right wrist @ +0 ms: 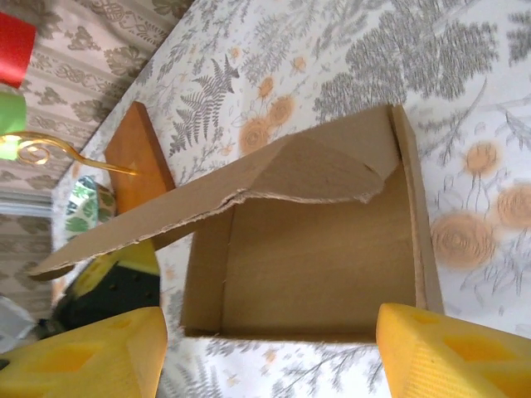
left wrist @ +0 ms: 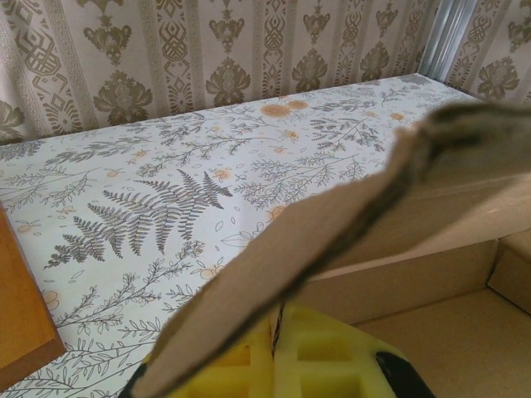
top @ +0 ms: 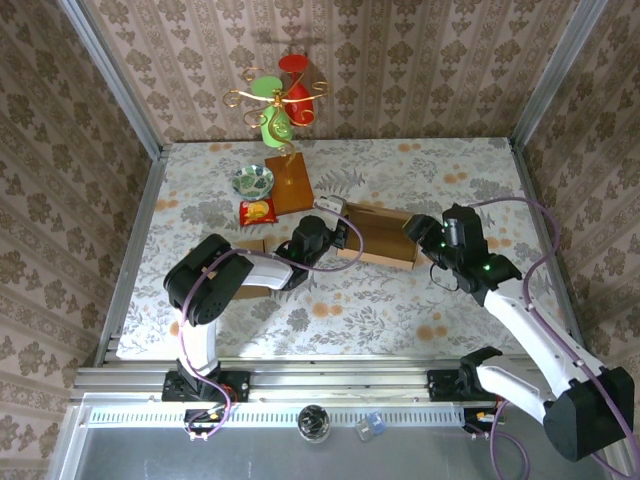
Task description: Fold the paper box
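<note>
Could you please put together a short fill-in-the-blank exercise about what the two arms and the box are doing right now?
1. The left gripper is shut on a torn-edged ____ of the paper box.
2. The right gripper is ____, with nothing between its fingers.
3. The inside of the paper box is ____.
4. The snack packet beside the wooden board is mostly ____.

Missing words: flap; open; empty; red.

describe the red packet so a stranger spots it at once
Start at the gold wire stand at the far edge of the table. Left of its wooden base sits a green patterned bowl and, just nearer, the red packet. It alone is flat, red and yellow.
</note>
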